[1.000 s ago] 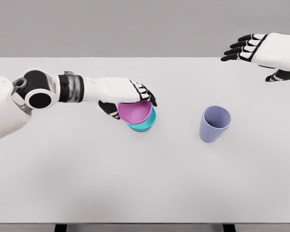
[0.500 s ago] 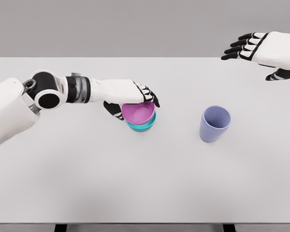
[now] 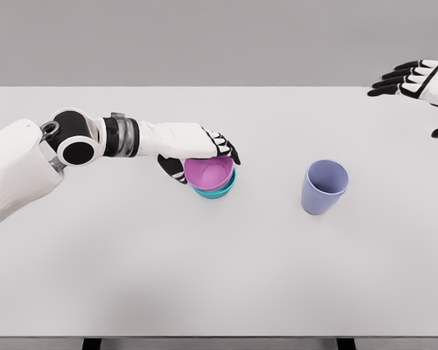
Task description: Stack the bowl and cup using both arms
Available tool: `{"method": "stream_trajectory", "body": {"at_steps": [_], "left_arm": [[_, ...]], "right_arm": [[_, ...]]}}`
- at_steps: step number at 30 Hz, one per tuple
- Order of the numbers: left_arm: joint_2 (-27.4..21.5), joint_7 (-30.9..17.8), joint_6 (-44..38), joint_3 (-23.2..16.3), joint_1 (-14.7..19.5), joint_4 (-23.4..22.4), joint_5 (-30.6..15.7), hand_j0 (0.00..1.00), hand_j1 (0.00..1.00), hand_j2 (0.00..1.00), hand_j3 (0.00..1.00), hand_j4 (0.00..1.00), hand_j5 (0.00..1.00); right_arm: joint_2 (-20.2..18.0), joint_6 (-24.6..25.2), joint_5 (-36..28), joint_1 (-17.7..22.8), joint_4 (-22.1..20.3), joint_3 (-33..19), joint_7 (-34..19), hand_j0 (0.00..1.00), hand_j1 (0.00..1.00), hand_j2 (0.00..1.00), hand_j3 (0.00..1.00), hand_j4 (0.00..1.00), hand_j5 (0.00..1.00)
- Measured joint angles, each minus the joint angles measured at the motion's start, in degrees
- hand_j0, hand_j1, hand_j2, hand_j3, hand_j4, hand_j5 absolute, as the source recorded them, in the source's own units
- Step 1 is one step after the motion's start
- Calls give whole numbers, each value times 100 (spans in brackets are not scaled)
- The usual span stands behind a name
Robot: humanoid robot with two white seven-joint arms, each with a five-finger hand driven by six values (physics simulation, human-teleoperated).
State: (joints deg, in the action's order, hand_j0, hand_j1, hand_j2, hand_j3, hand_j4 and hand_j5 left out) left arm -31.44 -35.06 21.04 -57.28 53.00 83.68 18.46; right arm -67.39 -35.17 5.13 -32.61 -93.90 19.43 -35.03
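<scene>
Left hand (image 3: pixel 193 149) curled on pink bowl (image 3: pixel 209 172), nested in teal bowl (image 3: pixel 217 191) mid-table (image 3: pixel 131 277). Let go straight up, avoid tipping. Right hand (image 3: pixel 416 76) spread, far-right corner; cup (image 3: pixel 325 187) untouched.

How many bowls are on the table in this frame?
2. A pink plastic bowl sits nested in a teal plastic bowl, left of the table's centre, with the left hand gripping the pink one. Nothing suggests another hidden below.
</scene>
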Motion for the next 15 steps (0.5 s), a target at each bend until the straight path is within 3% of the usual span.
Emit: {"method": "stream_trajectory", "body": {"at_steps": [4,8,11,15], "left_arm": [[61,2,16,-4,0,-108,8,72,72,72,72,72,72],[81,4,22,-6,0,-150,11,73,73,73,73,73,73],[85,6,23,-4,9,-167,13,73,73,73,73,73,73],[106,5,16,-1,9,-175,12,73,73,73,73,73,73]], "right_arm": [[-474,3,73,-79,-102,-41,0,100,100,100,100,100,100],[-444,5,390,-202,-217,262,1,100,100,100,100,100,100],[-247,4,630,-378,-294,686,1,100,100,100,100,100,100],[293,6,1112,-666,-328,1184,1,100,100,100,100,100,100]]}}
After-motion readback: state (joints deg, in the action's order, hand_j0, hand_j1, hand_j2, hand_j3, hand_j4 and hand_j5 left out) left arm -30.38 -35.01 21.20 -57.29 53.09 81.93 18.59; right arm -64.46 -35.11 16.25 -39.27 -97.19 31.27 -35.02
